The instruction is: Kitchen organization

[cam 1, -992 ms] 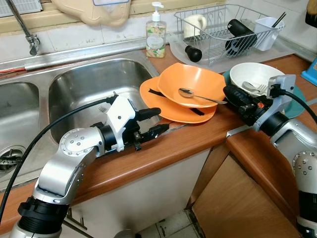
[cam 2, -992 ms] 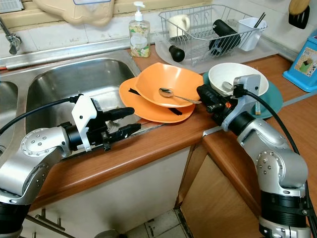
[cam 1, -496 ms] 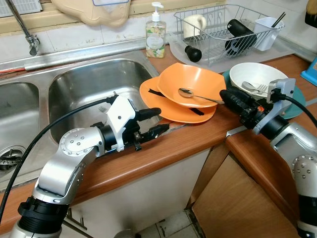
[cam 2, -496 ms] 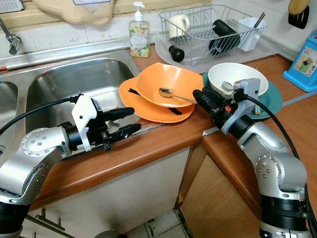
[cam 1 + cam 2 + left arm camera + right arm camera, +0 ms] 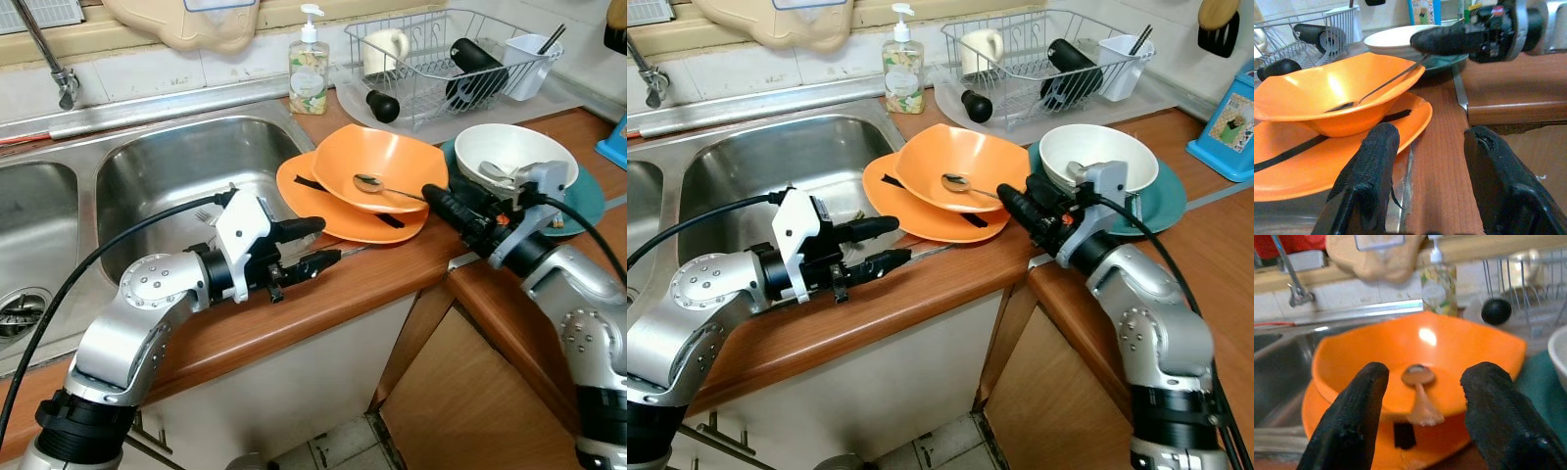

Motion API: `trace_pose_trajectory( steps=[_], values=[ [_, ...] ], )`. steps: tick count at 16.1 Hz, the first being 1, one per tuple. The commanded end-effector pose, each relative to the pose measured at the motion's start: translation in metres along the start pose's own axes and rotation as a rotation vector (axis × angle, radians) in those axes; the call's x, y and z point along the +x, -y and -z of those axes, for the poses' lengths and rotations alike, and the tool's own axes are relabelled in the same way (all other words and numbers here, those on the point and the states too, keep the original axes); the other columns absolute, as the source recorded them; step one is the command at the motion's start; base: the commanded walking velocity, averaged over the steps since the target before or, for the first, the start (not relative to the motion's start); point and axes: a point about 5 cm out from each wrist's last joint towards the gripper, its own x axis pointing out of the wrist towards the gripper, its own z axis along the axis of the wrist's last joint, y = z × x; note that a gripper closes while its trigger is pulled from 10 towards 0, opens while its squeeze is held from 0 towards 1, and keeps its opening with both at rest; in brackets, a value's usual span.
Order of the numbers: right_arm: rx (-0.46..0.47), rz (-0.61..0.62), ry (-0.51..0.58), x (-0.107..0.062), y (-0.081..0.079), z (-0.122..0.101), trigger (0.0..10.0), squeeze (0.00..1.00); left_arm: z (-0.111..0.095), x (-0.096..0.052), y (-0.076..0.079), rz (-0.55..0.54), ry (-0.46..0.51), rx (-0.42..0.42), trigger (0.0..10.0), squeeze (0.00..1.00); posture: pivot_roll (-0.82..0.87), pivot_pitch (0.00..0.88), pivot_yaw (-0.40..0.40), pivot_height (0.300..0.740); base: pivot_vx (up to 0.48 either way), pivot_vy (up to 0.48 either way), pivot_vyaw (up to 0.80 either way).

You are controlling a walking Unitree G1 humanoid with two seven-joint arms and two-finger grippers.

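The spoon lay blurred between the right gripper's spread fingers, its handle end smeared to a pale stub. The black strip on the orange plate ran under the orange bowl, its middle hidden. Past the left gripper's fingers, the plate was cut off by the picture's edge. The teal plate sat mostly under the white bowl and the right arm. A metal fork lay in the white bowl. The tap was cut off at the top edge.
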Motion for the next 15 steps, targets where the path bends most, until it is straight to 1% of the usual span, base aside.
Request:
trace_pose_trajectory(
  steps=[1,4,5,6,7,8,9,11,15],
  values=[
    [-0.017,-0.007,0.002,0.004,-0.001,-0.001,10.0,0.00,-0.002,0.000,0.003,0.018,0.002,0.009,10.0,0.00,-0.07,0.000,0.040,0.740,0.000,0.000,0.00],
    [-0.015,-0.021,0.004,0.011,-0.002,0.002,10.0,0.00,-0.002,0.000,0.003,0.020,0.000,0.012,10.0,0.00,-0.06,0.000,0.036,0.740,0.000,0.000,0.00],
    [-0.013,-0.022,0.002,0.012,-0.001,0.003,8.0,0.00,-0.002,0.000,0.004,0.019,-0.001,0.013,10.0,0.00,-0.06,0.000,0.035,0.740,0.000,0.000,0.00],
    [-0.011,-0.024,0.001,0.013,-0.001,0.003,4.6,0.00,-0.002,0.000,0.003,0.018,-0.002,0.014,10.0,0.00,-0.06,0.000,0.035,0.740,0.000,0.000,0.00],
    [-0.009,-0.030,0.001,0.014,-0.001,0.003,2.6,0.00,-0.002,0.000,0.003,0.016,-0.002,0.016,10.0,0.00,-0.06,0.000,0.033,0.740,0.000,0.000,0.00],
    [-0.009,-0.032,0.001,0.015,-0.001,0.004,1.9,0.00,-0.002,0.000,0.004,0.015,-0.003,0.016,10.0,0.00,-0.06,0.000,0.031,0.740,0.000,0.000,0.00],
    [-0.009,-0.032,0.000,0.016,-0.001,0.004,0.7,0.00,-0.002,0.000,0.004,0.015,-0.002,0.017,10.0,0.00,-0.06,0.000,0.030,0.740,0.000,0.000,0.00],
    [-0.008,-0.027,-0.004,0.016,0.001,0.005,0.0,0.00,-0.002,0.000,0.004,0.014,-0.002,0.017,10.0,0.00,-0.06,0.000,0.030,0.740,0.000,0.000,0.00],
    [-0.005,-0.025,-0.002,0.017,0.002,0.004,0.0,0.00,-0.002,0.000,0.004,0.014,0.000,0.018,10.0,0.00,-0.06,0.000,0.030,0.740,0.000,0.000,0.00]
  ],
)
